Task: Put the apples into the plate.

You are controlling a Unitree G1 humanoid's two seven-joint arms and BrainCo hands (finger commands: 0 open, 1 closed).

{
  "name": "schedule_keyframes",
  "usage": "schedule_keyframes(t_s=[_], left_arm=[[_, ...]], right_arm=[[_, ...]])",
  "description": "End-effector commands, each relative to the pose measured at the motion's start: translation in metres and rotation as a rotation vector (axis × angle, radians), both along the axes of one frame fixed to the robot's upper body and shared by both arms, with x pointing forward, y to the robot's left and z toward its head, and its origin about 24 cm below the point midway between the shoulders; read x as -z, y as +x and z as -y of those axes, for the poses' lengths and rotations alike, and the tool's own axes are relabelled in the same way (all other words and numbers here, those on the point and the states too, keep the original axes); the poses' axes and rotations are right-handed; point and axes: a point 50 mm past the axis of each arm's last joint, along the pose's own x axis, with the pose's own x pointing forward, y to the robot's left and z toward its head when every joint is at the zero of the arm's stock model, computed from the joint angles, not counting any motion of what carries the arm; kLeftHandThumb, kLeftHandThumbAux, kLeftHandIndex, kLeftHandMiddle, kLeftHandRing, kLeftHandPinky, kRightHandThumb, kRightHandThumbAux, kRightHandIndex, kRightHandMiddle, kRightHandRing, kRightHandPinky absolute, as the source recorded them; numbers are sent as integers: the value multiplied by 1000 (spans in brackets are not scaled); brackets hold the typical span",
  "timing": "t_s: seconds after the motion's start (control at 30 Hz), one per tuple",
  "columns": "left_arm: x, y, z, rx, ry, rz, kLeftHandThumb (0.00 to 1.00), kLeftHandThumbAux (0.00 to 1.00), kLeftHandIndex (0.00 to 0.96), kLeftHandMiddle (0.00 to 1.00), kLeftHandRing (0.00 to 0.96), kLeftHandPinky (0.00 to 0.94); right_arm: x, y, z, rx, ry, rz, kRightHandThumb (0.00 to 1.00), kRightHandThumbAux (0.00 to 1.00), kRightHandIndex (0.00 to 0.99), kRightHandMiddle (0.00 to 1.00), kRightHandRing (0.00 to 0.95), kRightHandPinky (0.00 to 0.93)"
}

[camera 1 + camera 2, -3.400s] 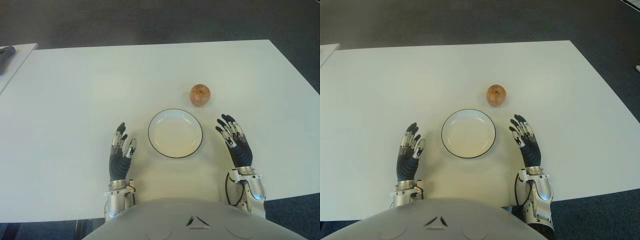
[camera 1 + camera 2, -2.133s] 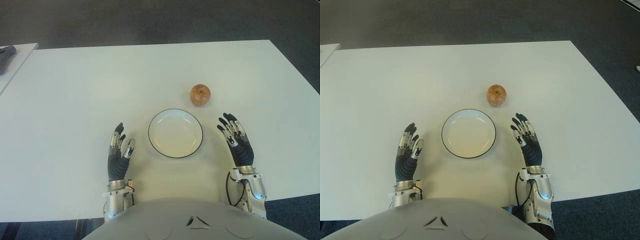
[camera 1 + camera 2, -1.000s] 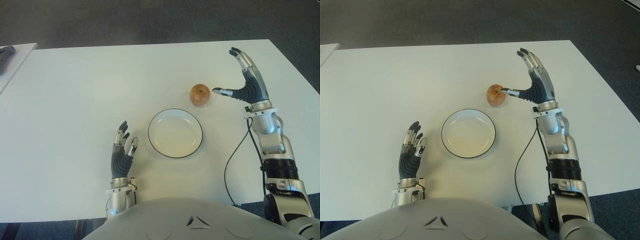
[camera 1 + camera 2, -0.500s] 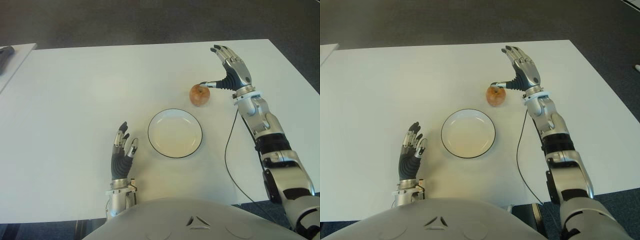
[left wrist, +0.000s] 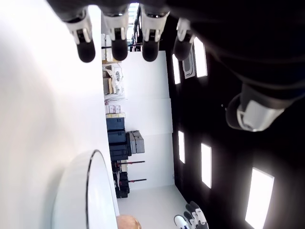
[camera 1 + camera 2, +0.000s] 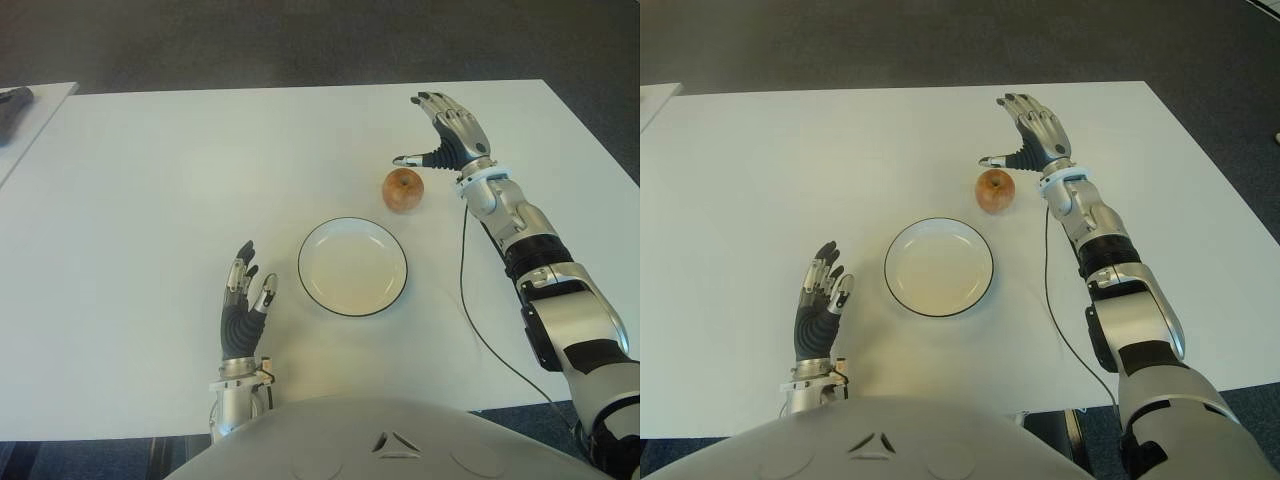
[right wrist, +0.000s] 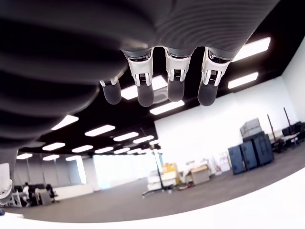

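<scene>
One reddish apple [image 6: 402,190] sits on the white table [image 6: 150,200], just beyond the far right rim of the white, dark-rimmed plate [image 6: 352,270], which holds nothing. My right hand [image 6: 420,135] hovers past the apple on its far right side, fingers spread and thumb pointing over the apple's top without gripping it. Its fingers [image 7: 143,81] show straight in the right wrist view, with nothing between them. My left hand [image 6: 243,305] is open to the left of the plate, near the table's front edge. The left wrist view shows the plate rim [image 5: 88,191] and a bit of the apple [image 5: 126,222].
A second table with a dark object [image 6: 15,100] on it stands at the far left. A thin cable [image 6: 465,270] hangs along my right forearm above the table. The table's far and right edges drop to dark carpet [image 6: 300,40].
My right hand rose from beside the plate and reached out past the apple; over the last half second its thumb drew slightly back from the apple's top. The apple, plate and left hand stayed put.
</scene>
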Motion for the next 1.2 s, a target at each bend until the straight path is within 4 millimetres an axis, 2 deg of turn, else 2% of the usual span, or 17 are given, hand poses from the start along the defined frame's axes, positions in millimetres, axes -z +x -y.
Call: schedule_keyframes(t_s=[0.03,0.23,0.6,1.2], left_arm=[[1,-3,3,-23,-26,-34,63,443,83,38,22,42],[-1,-2,3,-27,-30,-31,77,445,87,42,26,39],[-2,-2,4,-30,-31,-24,72,455,79,42,25,40],[-2,-3,4,-31,-19,-25,77,453,89,45,28,37]], right_arm=[[6,2,-4,-6,4,-25,358,470,14,0,0,33],[16,4,-11,6,15,-70,388,455,12,0,0,36],[27,7,-12,21,24,-123,419,441,0,0,0,46],[62,-4,-18,51,23,-209,412,443,0,8,2,72]])
